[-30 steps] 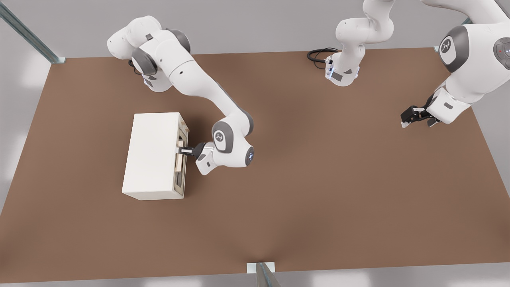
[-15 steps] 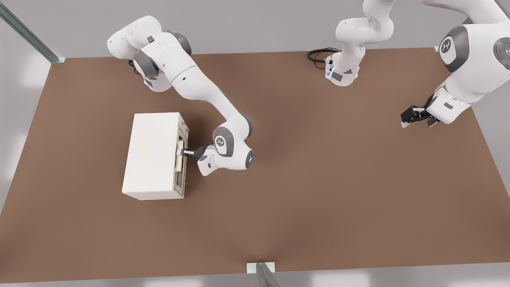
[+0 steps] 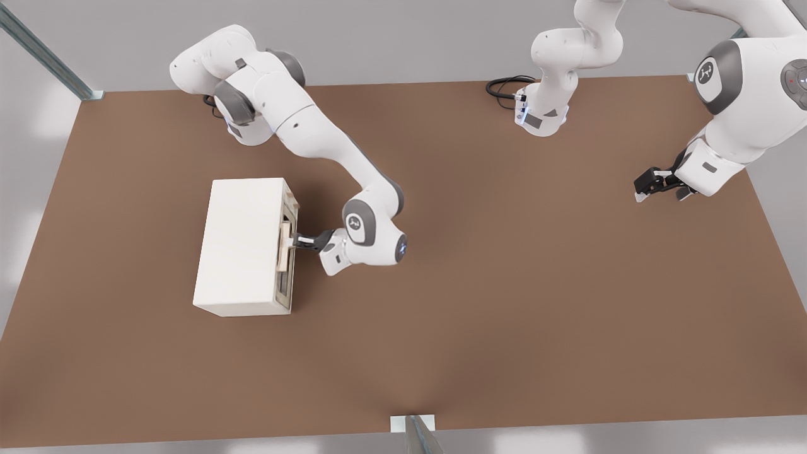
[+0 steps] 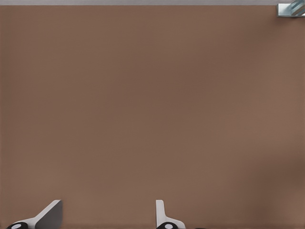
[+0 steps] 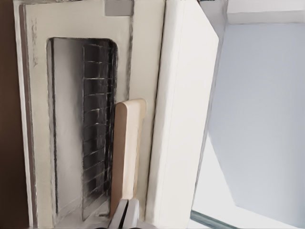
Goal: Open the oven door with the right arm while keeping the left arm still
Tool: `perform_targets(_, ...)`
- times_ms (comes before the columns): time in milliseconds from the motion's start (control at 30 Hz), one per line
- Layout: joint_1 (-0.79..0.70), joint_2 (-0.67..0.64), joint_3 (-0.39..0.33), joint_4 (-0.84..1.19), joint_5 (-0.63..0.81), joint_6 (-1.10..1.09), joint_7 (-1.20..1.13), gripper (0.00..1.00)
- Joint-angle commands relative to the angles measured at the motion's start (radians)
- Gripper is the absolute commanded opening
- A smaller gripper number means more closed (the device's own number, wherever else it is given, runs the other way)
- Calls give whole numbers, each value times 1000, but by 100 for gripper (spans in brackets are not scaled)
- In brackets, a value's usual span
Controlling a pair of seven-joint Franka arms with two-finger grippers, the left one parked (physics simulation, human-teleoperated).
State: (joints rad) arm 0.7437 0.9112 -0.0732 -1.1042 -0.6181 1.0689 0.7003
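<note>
The cream oven box (image 3: 239, 243) lies on the brown table at the front view's left. Its door (image 3: 287, 277) faces the front view's right; the door (image 5: 81, 119) has a dark glass window and a tan bar handle (image 5: 127, 152). My right arm (image 3: 328, 145) reaches down from the back left, and its gripper (image 3: 296, 241) sits at the handle (image 3: 287, 244), near the bar's middle. In the right wrist view the gripper (image 5: 126, 214) shows two white tips pressed close together over the bar, with nothing between them. The door stands almost flush with the box.
The parked arm's gripper (image 3: 649, 186) hangs over the table at the front view's far right, with its base (image 3: 542, 113) at the back edge beside a black cable (image 3: 504, 85). Metal frame posts (image 3: 413, 432) stand at the table's edges.
The wrist and gripper have drawn slightly towards the front view's right, away from the box. The handle has stayed in place.
</note>
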Motion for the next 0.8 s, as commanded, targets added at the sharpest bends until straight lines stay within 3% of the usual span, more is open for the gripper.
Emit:
perform_targets(0, 0, -2, 3, -2, 1, 17, 77, 0)
perform_targets(267, -3, -5, -17, 4, -48, -13, -90, 0)
perform_targets(600, -1, 28, -20, 4, -43, 33, -77, 0)
perform_targets(733, 46, 26, -7, 112, 34, 59, -58, 0)
perform_targets(767, 49, 26, -3, 126, 144, 114, 1, 0)
